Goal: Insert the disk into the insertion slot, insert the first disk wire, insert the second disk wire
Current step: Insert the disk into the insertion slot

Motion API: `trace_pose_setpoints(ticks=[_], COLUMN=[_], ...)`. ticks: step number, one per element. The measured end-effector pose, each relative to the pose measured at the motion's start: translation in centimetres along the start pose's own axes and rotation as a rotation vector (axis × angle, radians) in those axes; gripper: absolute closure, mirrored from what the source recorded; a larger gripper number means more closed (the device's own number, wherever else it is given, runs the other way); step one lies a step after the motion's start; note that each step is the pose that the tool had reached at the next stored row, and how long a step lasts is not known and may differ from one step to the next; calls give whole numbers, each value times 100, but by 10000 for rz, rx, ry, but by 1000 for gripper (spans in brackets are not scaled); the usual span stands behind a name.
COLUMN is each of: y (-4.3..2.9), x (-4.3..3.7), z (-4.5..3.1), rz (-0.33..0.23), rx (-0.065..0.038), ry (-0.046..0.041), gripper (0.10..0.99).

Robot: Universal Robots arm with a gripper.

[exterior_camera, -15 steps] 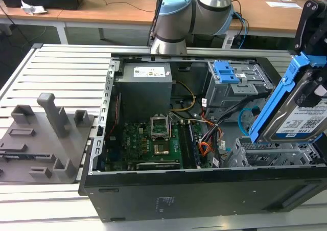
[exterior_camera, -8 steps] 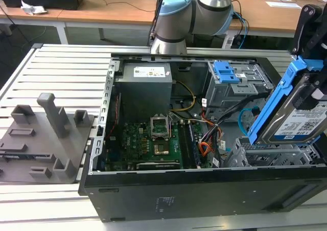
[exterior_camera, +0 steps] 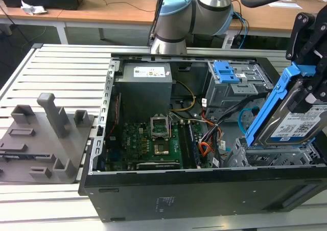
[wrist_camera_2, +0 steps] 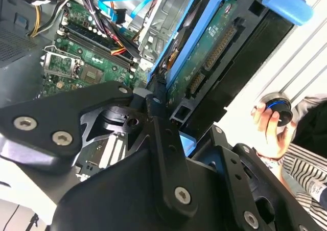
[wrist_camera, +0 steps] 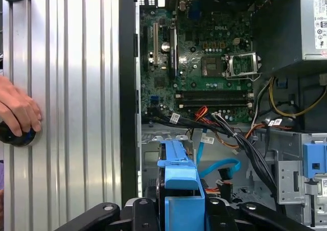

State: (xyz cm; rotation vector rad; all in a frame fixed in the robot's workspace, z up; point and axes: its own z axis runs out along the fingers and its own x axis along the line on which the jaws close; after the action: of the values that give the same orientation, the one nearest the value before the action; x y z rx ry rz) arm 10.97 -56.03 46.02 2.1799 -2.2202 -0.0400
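None of the three steps is finished: the end effector point(exterior_camera: 308, 94), clamped on the disk point(exterior_camera: 292, 124), holds it tilted just above the insertion slot point(exterior_camera: 276, 157) at the exterior view's right. The first disk wire point(exterior_camera: 205, 148) and second disk wire point(wrist_camera: 220, 164) lie unplugged inside the case point(exterior_camera: 153, 195).

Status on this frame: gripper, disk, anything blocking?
Arm's gripper shut on the disk. Disk tilted, lower end at the insertion slot, not seated. The second disk wire loops beside the slot; a person's hand rests outside the case.
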Motion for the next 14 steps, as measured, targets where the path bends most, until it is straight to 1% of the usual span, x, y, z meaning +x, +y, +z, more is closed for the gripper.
trace_pose_setpoints(ticks=[2,4,11,14], y=[-27,-49,-66,-73], x=[-59,-84,-108,-119], z=[25,72,167,231], rz=[-2,-1,-1,-1], rx=[0,-2,-4,-4], ry=[-1,0,1,-1], gripper=[725,725,725,725])
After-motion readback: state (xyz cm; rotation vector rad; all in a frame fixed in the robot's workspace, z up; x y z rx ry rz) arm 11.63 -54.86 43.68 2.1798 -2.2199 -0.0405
